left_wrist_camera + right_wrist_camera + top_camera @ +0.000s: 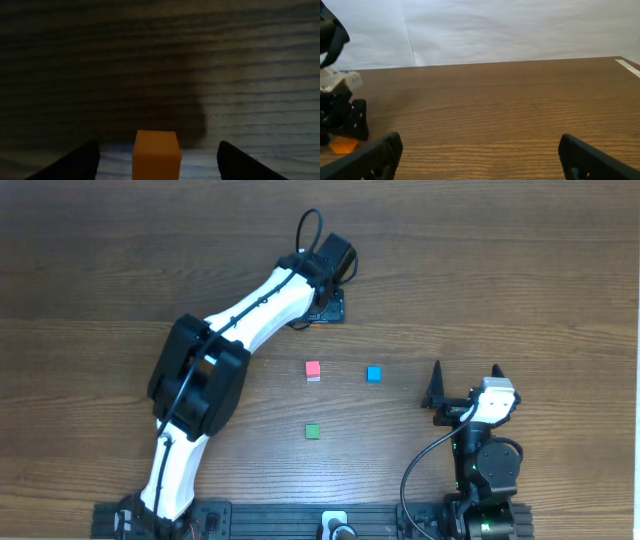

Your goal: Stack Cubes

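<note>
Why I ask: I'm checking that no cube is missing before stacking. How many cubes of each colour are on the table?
red cube: 1
blue cube: 1
green cube: 1
orange cube: 1
pale cube: 1
Total: 5 cubes

Brown wood-grain table [520,270], grain running across the top view, white backdrop [520,30] behind its far edge, 1 pale strip [629,67] near the table's corner
</note>
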Controlling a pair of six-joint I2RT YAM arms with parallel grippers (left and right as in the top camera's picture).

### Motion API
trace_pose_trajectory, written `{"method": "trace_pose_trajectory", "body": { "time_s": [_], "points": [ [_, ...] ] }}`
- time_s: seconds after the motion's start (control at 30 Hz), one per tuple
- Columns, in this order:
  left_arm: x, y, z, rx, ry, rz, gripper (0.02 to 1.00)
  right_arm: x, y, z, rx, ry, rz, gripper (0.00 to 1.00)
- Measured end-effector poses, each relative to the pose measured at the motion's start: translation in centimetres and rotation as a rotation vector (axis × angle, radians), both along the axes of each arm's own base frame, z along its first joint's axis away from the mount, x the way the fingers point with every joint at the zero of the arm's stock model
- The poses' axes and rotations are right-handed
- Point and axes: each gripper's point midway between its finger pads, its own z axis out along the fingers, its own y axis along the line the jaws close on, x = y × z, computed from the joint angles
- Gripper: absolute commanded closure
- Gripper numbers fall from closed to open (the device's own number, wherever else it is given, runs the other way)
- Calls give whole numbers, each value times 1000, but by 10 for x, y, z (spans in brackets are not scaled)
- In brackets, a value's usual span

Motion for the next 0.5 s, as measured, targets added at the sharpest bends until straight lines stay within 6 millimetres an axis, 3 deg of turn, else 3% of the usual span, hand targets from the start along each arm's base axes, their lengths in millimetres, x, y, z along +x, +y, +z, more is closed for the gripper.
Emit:
{"method": "trace_pose_trajectory", "body": {
  "time_s": [0.2,0.27,0.5],
  "points": [
    [-2,1,-9,12,16,-5,421,0,0,0,0,0,0,7],
    [-2,1,-9,12,16,-7,542,0,0,0,0,0,0,7],
    [-2,1,-9,12,16,-8,748,0,0,0,0,0,0,9]
  ]
}}
